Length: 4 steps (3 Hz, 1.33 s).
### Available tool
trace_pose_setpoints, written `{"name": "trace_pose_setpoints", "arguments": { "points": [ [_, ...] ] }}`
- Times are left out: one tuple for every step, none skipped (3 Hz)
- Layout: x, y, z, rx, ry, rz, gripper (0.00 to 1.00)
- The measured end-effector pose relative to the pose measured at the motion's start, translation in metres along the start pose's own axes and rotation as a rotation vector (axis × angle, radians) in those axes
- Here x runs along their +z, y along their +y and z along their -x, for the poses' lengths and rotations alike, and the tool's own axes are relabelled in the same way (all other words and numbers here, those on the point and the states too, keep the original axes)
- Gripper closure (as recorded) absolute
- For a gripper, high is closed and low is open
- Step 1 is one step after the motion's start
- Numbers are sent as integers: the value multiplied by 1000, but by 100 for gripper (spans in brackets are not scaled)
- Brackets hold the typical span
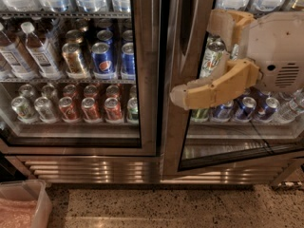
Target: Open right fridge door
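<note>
Gripper: my gripper (194,60) hangs spread before the right door's hinge-free edge, pinching nothing.
Right door: right door (183,137) stands right of centre and looks barely ajar.
Risk: my lower finger (213,87) merely hooks smooth steel, so it may slip and let the door swing shut.

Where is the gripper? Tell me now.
In the camera view's right half, the gripper is at the left frame of the right fridge door, before the green-and-white cans.
</note>
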State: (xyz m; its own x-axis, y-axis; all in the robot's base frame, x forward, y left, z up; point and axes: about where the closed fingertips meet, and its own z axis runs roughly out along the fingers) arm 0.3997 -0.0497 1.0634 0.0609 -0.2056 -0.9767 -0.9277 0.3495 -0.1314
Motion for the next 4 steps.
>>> {"name": "trace_pose_setpoints", "arguments": {
  "points": [
    [0,0,0,0,0,0,26],
    [0,0,0,0,0,0,49],
    [0,0,0,0,0,0,73],
    [0,0,0,0,0,0,95]
  ]
}}
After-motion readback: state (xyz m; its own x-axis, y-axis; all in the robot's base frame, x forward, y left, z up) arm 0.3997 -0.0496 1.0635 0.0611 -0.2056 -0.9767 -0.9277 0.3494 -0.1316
